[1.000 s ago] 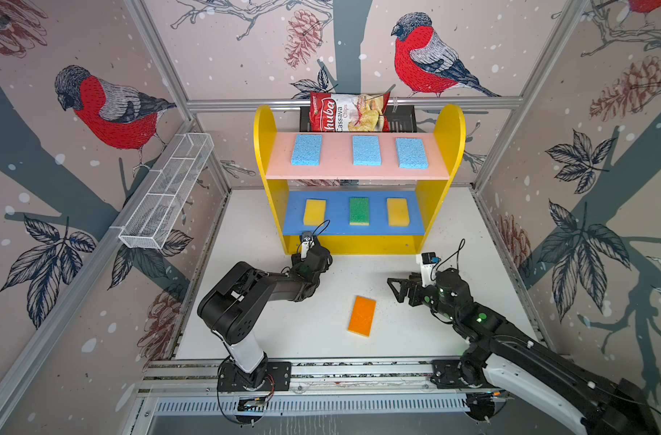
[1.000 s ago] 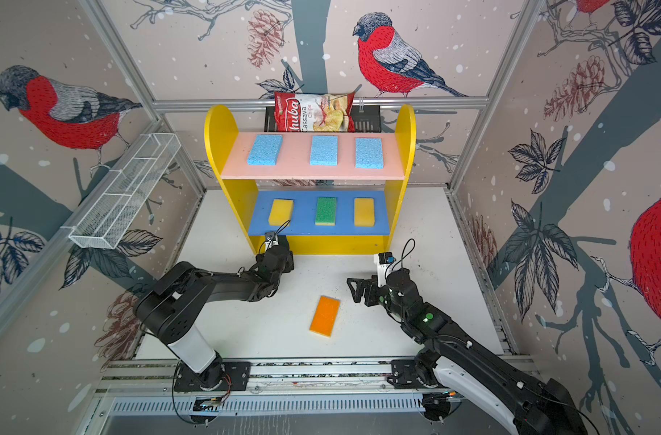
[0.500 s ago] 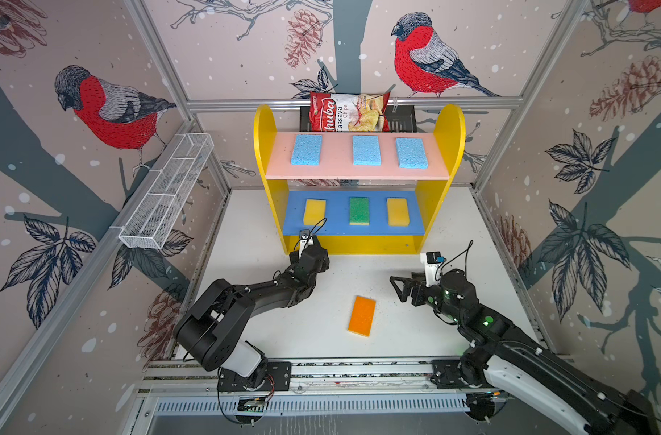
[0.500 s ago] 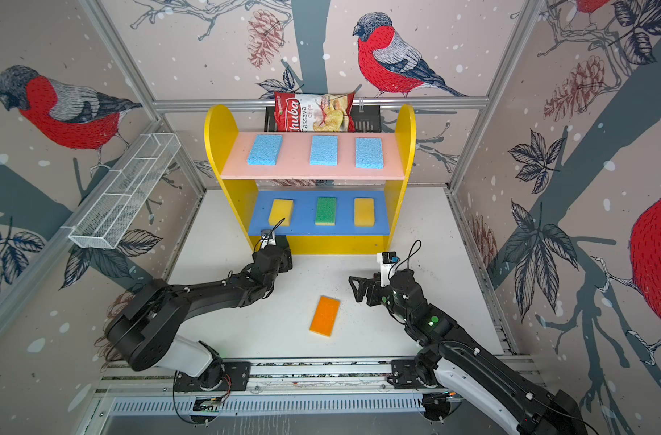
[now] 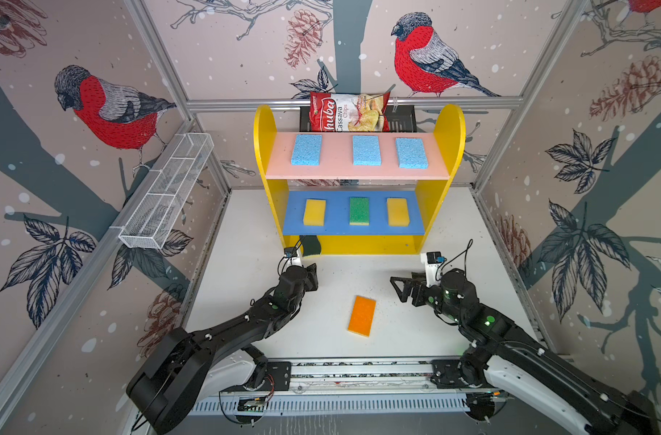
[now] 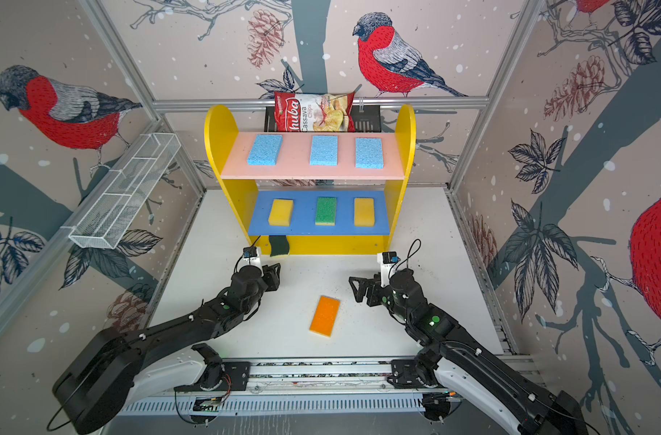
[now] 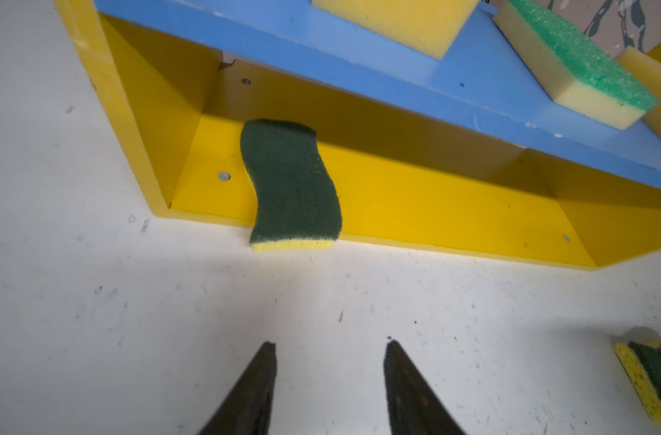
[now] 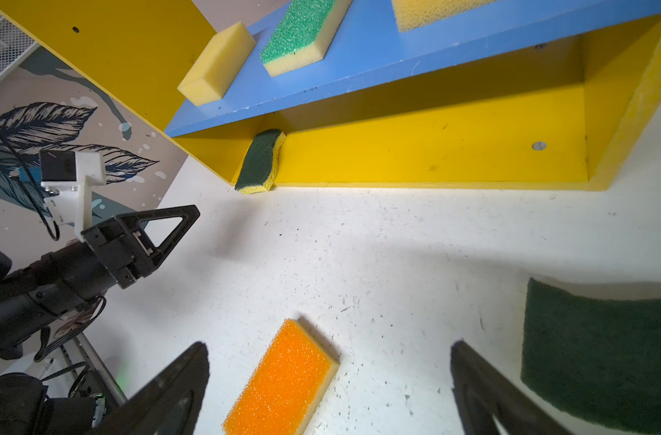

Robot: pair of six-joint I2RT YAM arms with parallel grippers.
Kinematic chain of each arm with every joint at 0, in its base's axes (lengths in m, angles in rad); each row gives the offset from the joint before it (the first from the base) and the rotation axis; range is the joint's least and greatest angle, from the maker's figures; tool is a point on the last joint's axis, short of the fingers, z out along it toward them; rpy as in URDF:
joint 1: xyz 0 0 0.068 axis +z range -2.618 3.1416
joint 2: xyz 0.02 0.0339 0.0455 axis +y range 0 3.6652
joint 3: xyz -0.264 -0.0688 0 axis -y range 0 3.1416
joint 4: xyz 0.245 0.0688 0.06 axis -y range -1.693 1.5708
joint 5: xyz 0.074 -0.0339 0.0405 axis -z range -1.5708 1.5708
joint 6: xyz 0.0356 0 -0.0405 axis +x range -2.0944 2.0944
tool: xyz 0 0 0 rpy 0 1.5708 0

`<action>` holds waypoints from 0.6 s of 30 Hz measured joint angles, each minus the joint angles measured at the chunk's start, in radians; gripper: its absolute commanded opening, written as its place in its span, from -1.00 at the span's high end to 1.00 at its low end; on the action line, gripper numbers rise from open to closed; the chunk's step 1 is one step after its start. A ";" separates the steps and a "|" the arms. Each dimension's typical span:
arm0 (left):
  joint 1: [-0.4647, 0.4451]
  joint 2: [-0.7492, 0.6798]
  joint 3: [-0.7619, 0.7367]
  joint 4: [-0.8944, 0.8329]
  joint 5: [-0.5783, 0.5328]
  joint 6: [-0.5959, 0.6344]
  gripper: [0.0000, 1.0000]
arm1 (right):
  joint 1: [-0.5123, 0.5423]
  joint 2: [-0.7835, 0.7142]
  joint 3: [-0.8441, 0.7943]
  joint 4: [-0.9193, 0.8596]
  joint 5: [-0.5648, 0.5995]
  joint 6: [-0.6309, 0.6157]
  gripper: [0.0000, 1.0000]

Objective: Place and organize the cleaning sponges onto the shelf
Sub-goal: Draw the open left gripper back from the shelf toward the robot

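- The orange sponge (image 5: 361,315) lies flat on the table (image 5: 359,275), low in the middle of both top views. It is well apart from the shelf (image 5: 264,158).
- Its long side runs almost up and down the frame, tipped a little to the right at the top.
- The right gripper (image 5: 397,290) is wide open and empty. It sits near the sponge, up and to the right of it, and points left.
- The left gripper (image 7: 329,344) is partly open and holds nothing. It points up the frame at 1 wavy green sponge (image 7: 291,184) on the shelf's yellow bottom board.
- I think the right arm is nearer. It would need to go down and left, then pinch the sponge across its short width.
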 measured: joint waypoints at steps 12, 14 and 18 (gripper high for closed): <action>0.000 -0.151 -0.239 0.189 0.088 -0.184 0.03 | 0.008 -0.002 0.010 -0.006 -0.011 0.000 -0.99; 0.002 -0.141 -0.258 0.220 0.089 -0.200 0.04 | 0.008 -0.001 0.010 -0.006 -0.012 0.000 -0.99; 0.023 -0.087 -0.274 0.301 0.112 -0.251 0.06 | 0.010 0.006 0.010 -0.006 -0.013 0.000 -0.99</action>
